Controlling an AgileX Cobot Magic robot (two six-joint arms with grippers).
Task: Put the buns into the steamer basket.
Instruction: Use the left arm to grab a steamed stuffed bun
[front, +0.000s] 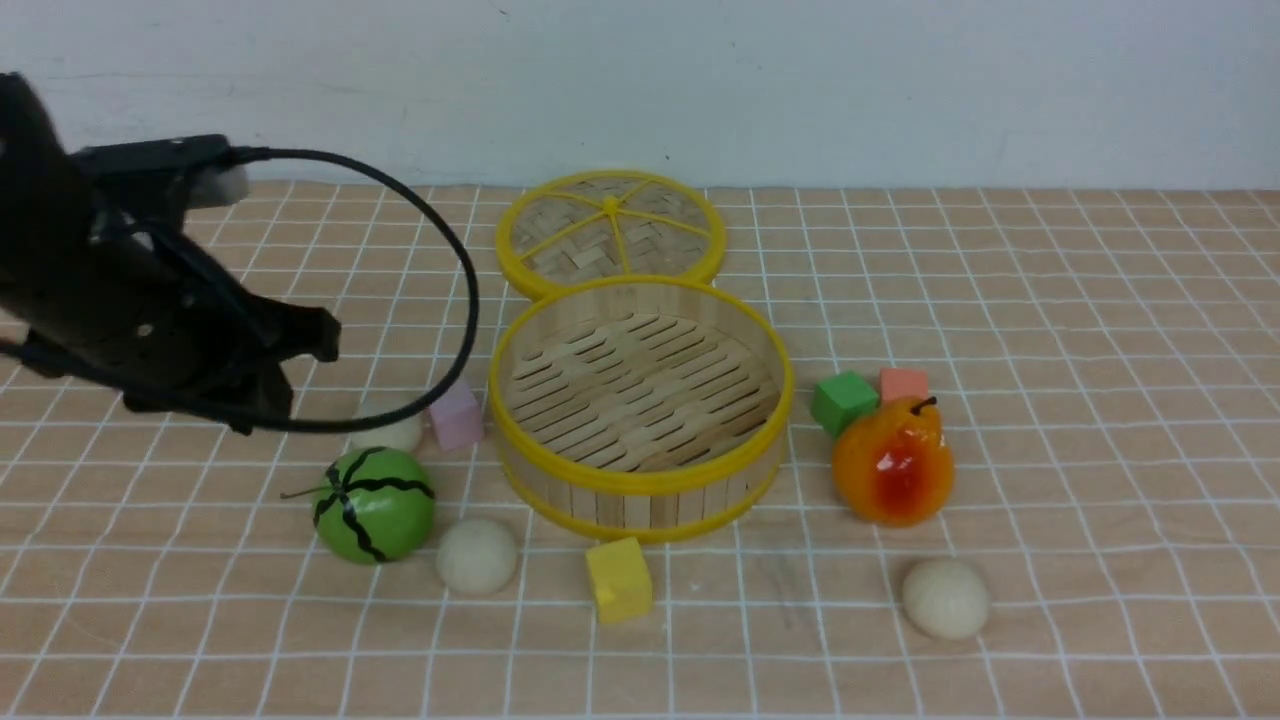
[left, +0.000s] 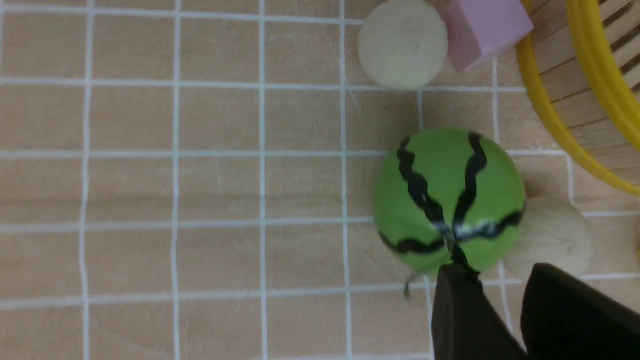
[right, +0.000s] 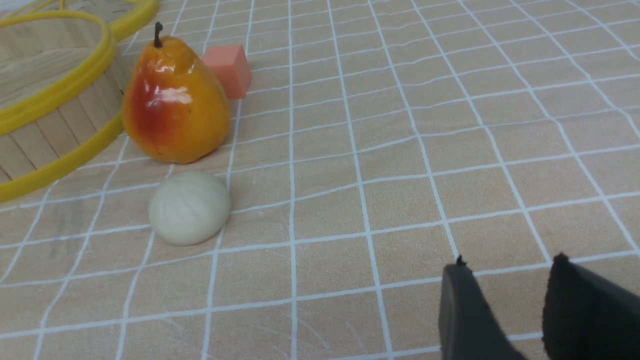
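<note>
Three cream-white buns lie on the checked cloth. One bun (front: 385, 432) (left: 402, 44) sits behind the green melon, one (front: 477, 555) (left: 552, 240) to the melon's right, one (front: 945, 597) (right: 189, 207) in front of the pear. The steamer basket (front: 640, 480) (left: 550, 115) (right: 55, 100) stands in the middle with nothing inside. My left gripper (front: 300, 375) (left: 497, 272) hovers open above the cloth, left of the melon and the rear bun, holding nothing. My right gripper (right: 509, 265) is open and empty, well away from the right bun, and does not show in the front view.
A green striped melon (front: 375, 503) (left: 447, 195) and a pink cube (front: 455, 415) (left: 482, 27) crowd the left buns. The woven lid (front: 610, 230) lies behind the basket. A yellow cube (front: 618, 578), a green cube (front: 843, 400), a salmon cube (front: 903, 383) (right: 227, 70) and a pear (front: 893, 462) (right: 172, 100) stand nearby.
</note>
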